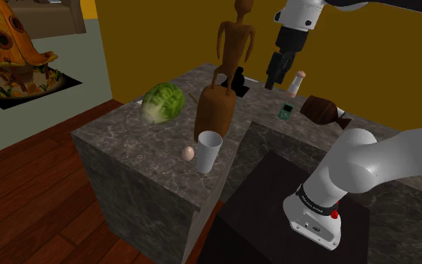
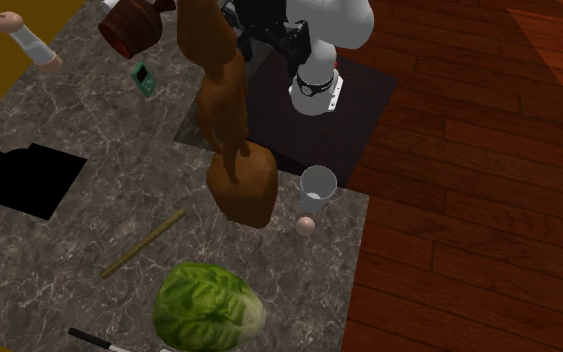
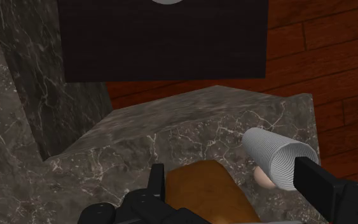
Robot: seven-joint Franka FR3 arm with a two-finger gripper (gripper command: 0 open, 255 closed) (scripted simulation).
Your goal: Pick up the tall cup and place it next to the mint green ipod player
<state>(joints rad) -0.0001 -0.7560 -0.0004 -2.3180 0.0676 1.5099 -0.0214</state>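
The tall cup point(image 1: 209, 150) is white and ribbed. It stands upright near the front corner of the dark marble counter point(image 1: 127, 142), with a small egg point(image 1: 188, 153) beside it. The mint green ipod player point(image 1: 285, 112) lies flat farther back, towards the shoulder view's right. My black gripper point(image 1: 275, 75) hangs high over the back of the counter, well above and behind the cup, holding nothing. In the wrist view the gripper point(image 3: 234, 184) is open; the cup point(image 3: 276, 156) lies beyond its right finger point(image 3: 317, 181), untouched. The second exterior view has the cup point(image 2: 318, 186) at the counter's edge and the ipod point(image 2: 143, 78) far from it.
A tall brown figure on a rounded base point(image 1: 215, 112) stands just behind the cup. A lettuce point(image 1: 163, 103) lies to the shoulder view's left. Near the ipod are a brown pot on its side point(image 1: 321, 110), a white bottle point(image 1: 297, 82) and a black object point(image 1: 237, 81). A thin stick point(image 2: 144, 243) lies mid-counter.
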